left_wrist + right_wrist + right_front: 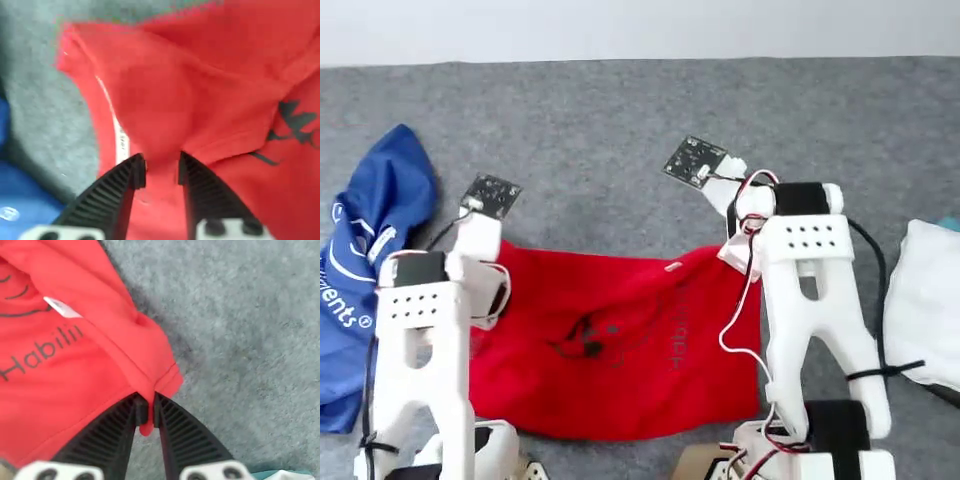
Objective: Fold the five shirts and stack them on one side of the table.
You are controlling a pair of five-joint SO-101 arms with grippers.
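A red shirt (620, 350) with dark print lies spread in the middle of the grey table, partly folded. My left gripper (492, 290) sits at the shirt's left edge. In the left wrist view the left gripper (160, 172) is partly open around a bunched fold of the red shirt (165, 100), which rises between the jaws. At the shirt's upper right corner, my right gripper (738, 255) pinches the cloth. The right wrist view shows the right gripper (147, 410) shut on a hemmed corner of the red shirt (75, 365), with a white label beside it.
A crumpled blue shirt (375, 220) lies at the far left, close to the left arm, and the blue shirt (20, 200) also shows beside the left gripper. A white shirt (925, 300) rests at the right edge. Bare grey felt (600, 130) stretches across the far side.
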